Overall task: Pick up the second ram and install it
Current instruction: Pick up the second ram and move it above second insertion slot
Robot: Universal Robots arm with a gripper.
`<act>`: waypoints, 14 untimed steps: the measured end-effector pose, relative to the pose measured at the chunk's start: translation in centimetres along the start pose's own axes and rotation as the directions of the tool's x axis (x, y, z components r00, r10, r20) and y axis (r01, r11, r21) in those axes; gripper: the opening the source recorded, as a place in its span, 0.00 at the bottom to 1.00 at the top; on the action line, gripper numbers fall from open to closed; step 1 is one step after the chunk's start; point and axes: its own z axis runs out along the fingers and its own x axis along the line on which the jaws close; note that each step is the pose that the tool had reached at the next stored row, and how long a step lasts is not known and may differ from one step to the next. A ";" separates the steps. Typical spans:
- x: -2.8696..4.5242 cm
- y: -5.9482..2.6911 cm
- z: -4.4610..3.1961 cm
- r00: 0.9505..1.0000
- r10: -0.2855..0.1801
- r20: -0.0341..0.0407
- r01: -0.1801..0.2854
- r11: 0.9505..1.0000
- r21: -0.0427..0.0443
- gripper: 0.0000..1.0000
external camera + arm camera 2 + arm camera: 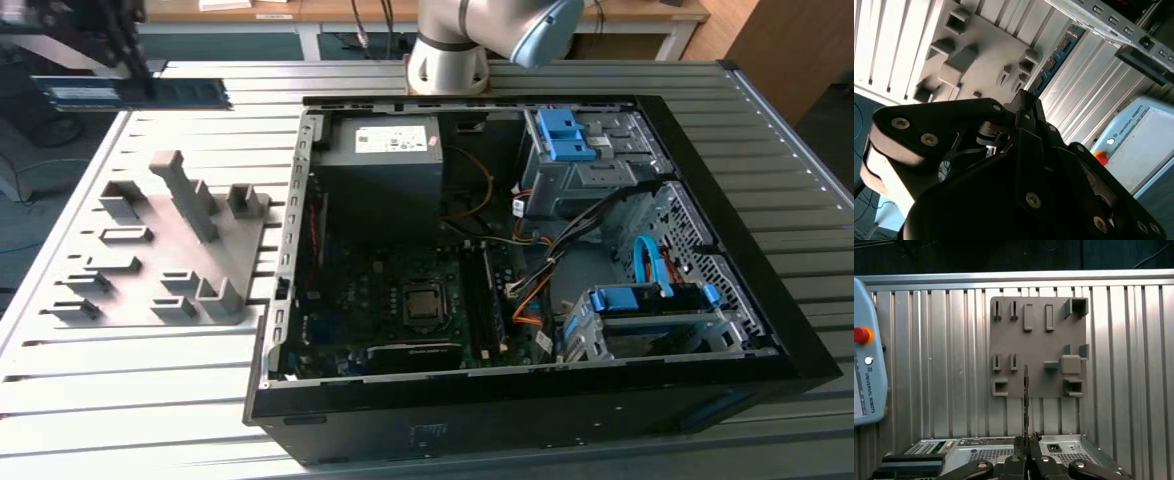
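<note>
The ram (pixel 134 93) is gripped tight by the gripper (pixel 132 76) and held in the air, apart from the holder (pixel 134 262). Pickup is done; the ram is not yet seated in the case (pixel 534 420).

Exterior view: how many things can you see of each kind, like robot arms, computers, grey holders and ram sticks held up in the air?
Robot arm: 1
Open computer case: 1
Grey holder block: 1
Ram stick held up by the gripper: 1
Total: 4
</note>
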 end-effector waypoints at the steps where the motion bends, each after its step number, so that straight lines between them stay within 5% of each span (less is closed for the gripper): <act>1: -0.01 -0.45 0.18 1.000 0.000 0.000 0.000 1.000 0.000 0.14; 14: -0.23 -6.38 2.47 1.000 0.000 0.000 0.000 1.000 0.000 0.14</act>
